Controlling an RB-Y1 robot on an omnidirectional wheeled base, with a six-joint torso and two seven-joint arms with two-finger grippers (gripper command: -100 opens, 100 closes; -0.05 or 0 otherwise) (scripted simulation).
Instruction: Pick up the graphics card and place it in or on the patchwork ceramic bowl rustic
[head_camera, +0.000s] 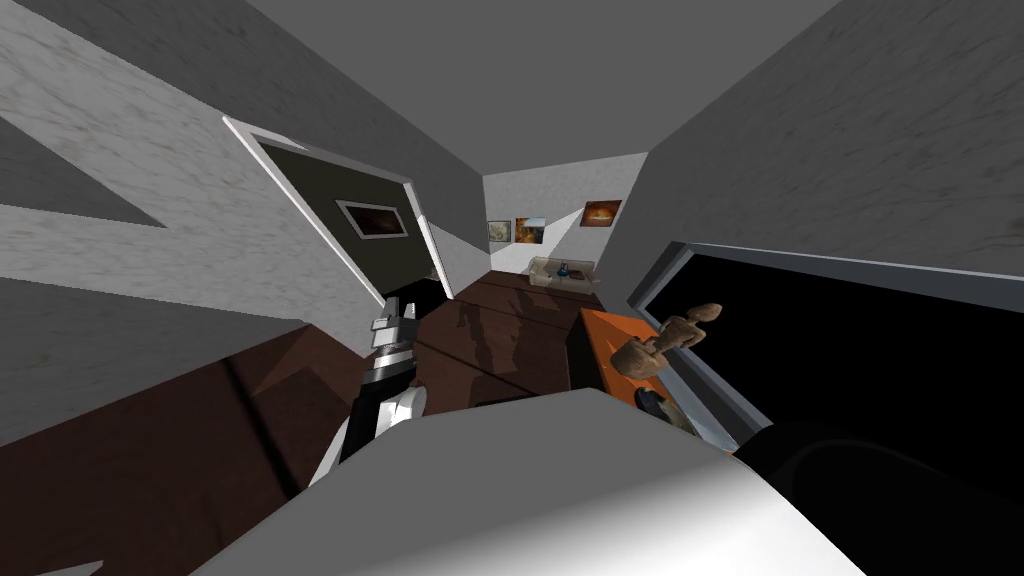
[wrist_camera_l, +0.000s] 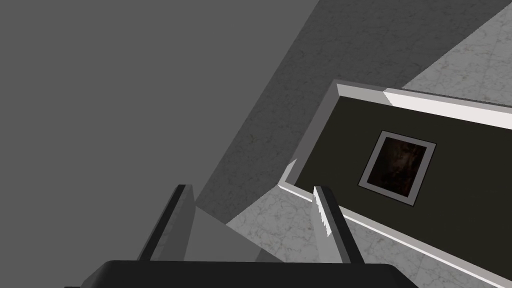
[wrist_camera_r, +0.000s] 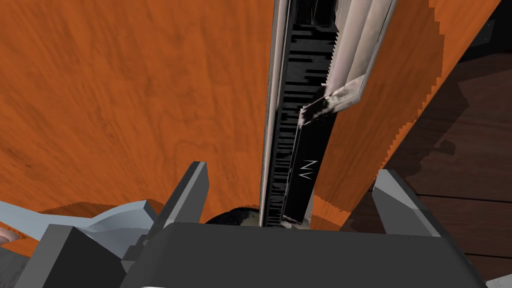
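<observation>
On the robot's left side the left gripper (head_camera: 395, 322) hangs in free air over the dark brown floor (head_camera: 480, 340), well apart from the work. Its fingers stand wide and hold nothing. Further to the right comes the orange wooden table (head_camera: 600, 335), with a jointed wooden figure (head_camera: 668, 340) on it, beside the black area (head_camera: 850, 340) of the window.

The right arm is the one at the job. The right gripper (wrist_camera_r: 294, 172) hangs over the table top with its fingers (wrist_camera_r: 192, 192) spread wide. The graphics card (wrist_camera_r: 295, 125) lies on the table between them and touches neither, I think. It shows its thin, black, finned edge, with a pale metal piece (wrist_camera_r: 350, 60) along one side. Its long axis runs straight away from the gripper body, so the fingers face its two broad sides (a good line for closing).

The card sits near the table's edge, and one finger is seen past that edge, against the floor. A dark rounded thing (wrist_camera_r: 235, 216) sits just beside the card's near end. I cannot tell if it is the bowl; it could hinder going lower.
</observation>
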